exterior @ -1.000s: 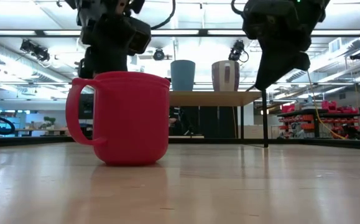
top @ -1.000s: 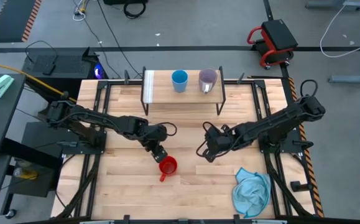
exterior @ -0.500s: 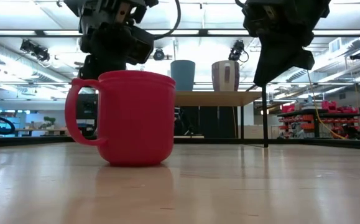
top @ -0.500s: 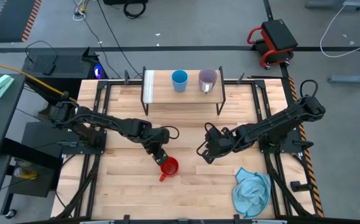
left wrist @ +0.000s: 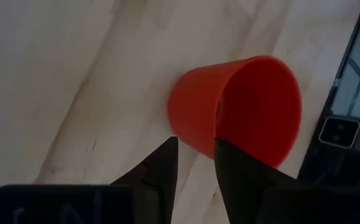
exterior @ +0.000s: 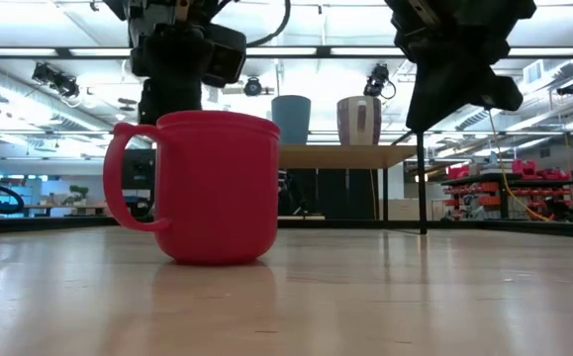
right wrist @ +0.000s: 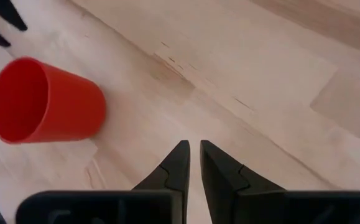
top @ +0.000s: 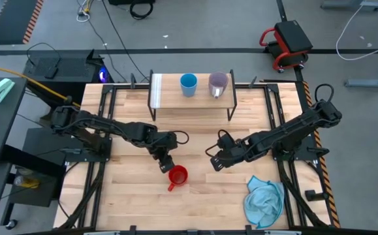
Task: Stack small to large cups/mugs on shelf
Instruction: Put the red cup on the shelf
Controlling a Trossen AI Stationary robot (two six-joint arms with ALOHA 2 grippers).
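The red mug (top: 177,175) stands upright on the tabletop with its handle (top: 170,186) toward the near left. It fills the left of the low view (exterior: 212,188). My left gripper (top: 166,163) is at its far-left rim, narrowly open. In the left wrist view (left wrist: 195,146) one finger is over the mug's opening and one is outside its wall. My right gripper (top: 215,163) hangs slightly open above the table, right of the mug. The light blue cup (top: 189,83) and the purple-grey mug (top: 218,83) stand on the shelf (top: 175,96). My left gripper comes at the red mug's rim (left wrist: 217,127) slanting down from the far left. One finger (left wrist: 229,162) is over the inside and one finger (left wrist: 164,162) is outside. I cannot tell whether either touches the wall. The mug stands on the table.
A light blue cloth (top: 264,201) lies crumpled near the table's near right corner. The shelf stands at the far edge on thin black legs (exterior: 423,188). Black frame rails run along the table's left and right sides. Bare wood lies between the mug and the shelf.
My left gripper has stayed at the red mug's far-left rim. The mug has slid slightly toward the near edge and stayed upright. My right gripper has drifted slightly toward the near edge.
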